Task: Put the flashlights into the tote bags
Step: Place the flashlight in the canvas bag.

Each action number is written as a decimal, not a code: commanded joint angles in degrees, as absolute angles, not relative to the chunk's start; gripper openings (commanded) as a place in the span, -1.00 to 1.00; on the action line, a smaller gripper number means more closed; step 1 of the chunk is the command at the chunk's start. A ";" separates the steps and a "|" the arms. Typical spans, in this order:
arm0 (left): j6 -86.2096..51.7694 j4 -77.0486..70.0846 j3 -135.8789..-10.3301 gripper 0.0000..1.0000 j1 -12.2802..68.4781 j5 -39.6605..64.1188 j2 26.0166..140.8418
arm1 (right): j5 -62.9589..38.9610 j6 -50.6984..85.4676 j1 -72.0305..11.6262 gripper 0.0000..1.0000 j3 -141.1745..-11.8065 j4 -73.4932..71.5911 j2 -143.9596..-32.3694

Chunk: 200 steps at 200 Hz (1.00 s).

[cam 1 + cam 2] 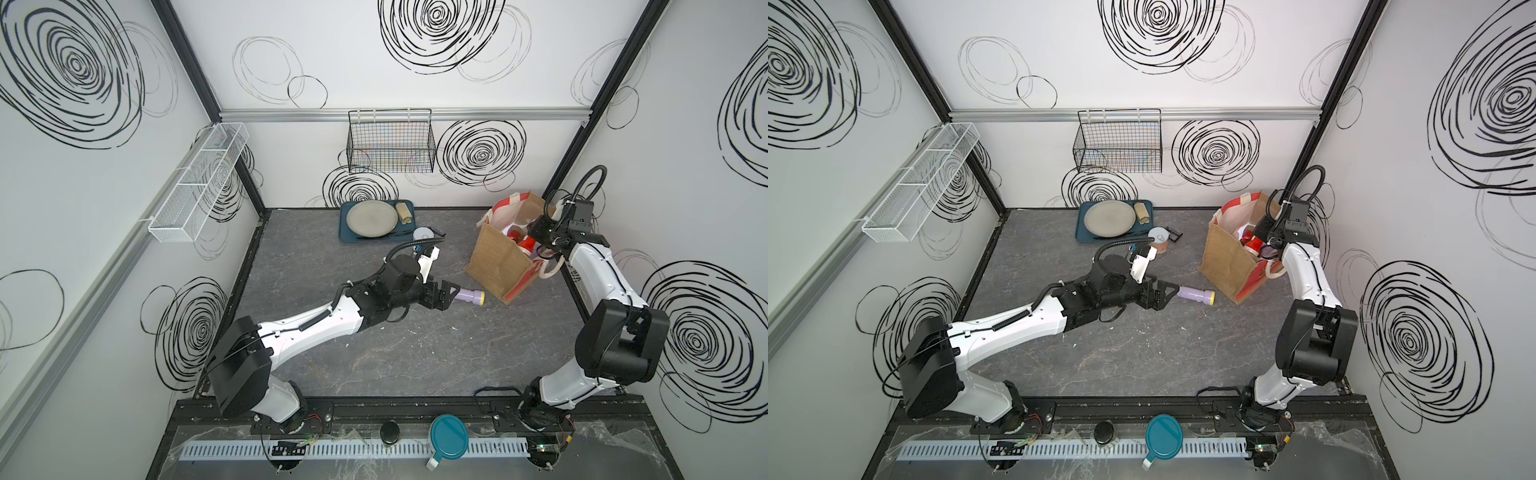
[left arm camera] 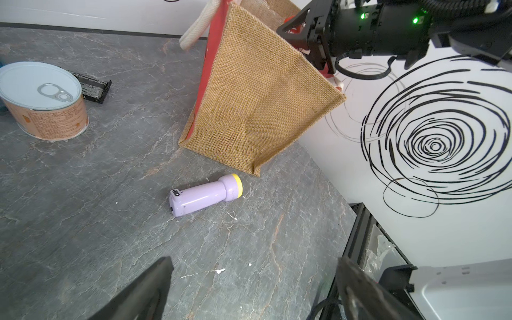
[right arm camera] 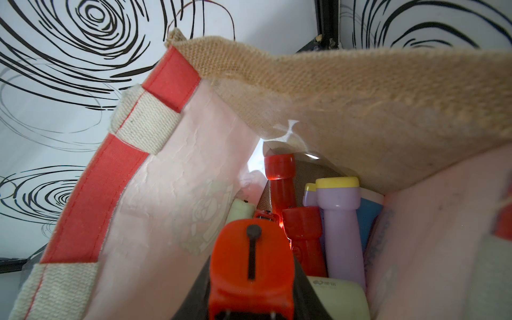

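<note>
Your left tool (image 1: 451, 296) stands wide, apparently lined up to straddle lilac flashlight (image 1: 471, 296) mid-frame; right tool (image 3: 252, 299) grips orange-red flashlight (image 3: 250, 257) inside tote bag (image 1: 492, 257).

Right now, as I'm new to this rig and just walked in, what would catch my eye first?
The jute tote bag at the table's far right stands out, with the right claw inside its mouth gripping an orange-red flashlight above other flashlights already inside. Next comes the lone lilac flashlight lying on the table by the bag's foot, with the open left claw at its tail end.
</note>
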<state>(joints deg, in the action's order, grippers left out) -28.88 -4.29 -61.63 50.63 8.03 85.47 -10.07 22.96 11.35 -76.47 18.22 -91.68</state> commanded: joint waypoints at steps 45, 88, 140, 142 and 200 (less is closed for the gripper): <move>-27.95 -6.26 -62.76 0.90 51.15 7.21 85.38 | -8.61 21.36 10.81 -0.46 -78.50 18.66 -88.95; -27.60 -5.99 -62.49 0.90 51.15 6.95 85.25 | -7.88 21.20 10.45 -0.37 -79.22 19.03 -88.61; -26.13 -5.22 -62.58 0.92 51.25 6.87 85.60 | -6.79 21.14 10.13 0.16 -80.32 20.02 -88.04; -26.00 -5.17 -62.58 0.92 51.24 6.86 85.63 | -6.77 21.10 10.16 0.19 -80.31 20.08 -87.95; -20.82 -2.34 -63.11 0.94 51.27 6.28 87.07 | -4.51 20.28 9.08 0.55 -84.02 22.93 -86.14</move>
